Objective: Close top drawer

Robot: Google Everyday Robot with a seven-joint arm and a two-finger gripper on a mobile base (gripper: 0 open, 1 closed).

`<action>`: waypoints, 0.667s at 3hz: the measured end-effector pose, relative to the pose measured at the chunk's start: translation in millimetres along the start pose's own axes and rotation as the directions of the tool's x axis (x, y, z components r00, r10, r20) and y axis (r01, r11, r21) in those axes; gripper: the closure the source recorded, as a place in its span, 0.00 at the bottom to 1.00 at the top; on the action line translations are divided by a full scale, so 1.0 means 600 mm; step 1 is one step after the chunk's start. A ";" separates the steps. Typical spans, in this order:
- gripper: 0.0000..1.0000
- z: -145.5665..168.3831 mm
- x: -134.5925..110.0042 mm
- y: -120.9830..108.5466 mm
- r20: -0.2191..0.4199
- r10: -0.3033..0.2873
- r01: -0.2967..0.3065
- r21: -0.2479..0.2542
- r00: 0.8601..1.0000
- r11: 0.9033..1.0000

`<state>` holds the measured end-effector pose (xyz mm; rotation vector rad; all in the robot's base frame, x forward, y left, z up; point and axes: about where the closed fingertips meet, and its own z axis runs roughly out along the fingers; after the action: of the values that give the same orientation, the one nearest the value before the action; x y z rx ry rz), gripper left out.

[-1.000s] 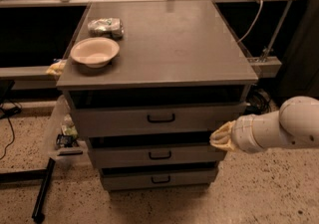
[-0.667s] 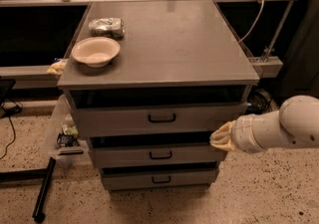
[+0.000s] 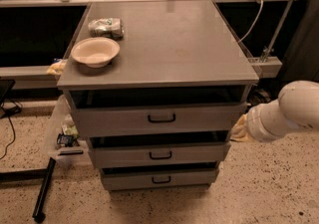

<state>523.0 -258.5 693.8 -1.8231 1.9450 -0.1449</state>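
The top drawer (image 3: pixel 159 118) is a wide grey metal drawer with a small dark bar handle (image 3: pixel 161 118). It stands shut under the cabinet top (image 3: pixel 164 44), with a dark gap above its front panel. My white arm (image 3: pixel 289 111) reaches in from the right. The gripper (image 3: pixel 240 129) sits at the right end of the top drawer's front, by its lower corner. Only a yellowish tip of the gripper shows.
The middle drawer (image 3: pixel 159 155) and bottom drawer (image 3: pixel 159 179) also stand shut. A cream bowl (image 3: pixel 95 51) and a crumpled packet (image 3: pixel 105 27) lie on the cabinet top. A clear bin (image 3: pixel 62 133) and a black bar (image 3: pixel 44 188) are on the floor at left.
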 end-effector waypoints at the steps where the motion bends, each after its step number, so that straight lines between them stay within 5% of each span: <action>1: 1.00 -0.087 0.100 -0.057 -0.208 -0.045 0.049 0.010 0.977 0.999; 2: 1.00 -0.228 0.183 -0.124 -0.373 -0.020 0.063 0.102 0.927 0.993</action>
<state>535.2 -405.0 814.6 -1.8660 2.0949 -0.6449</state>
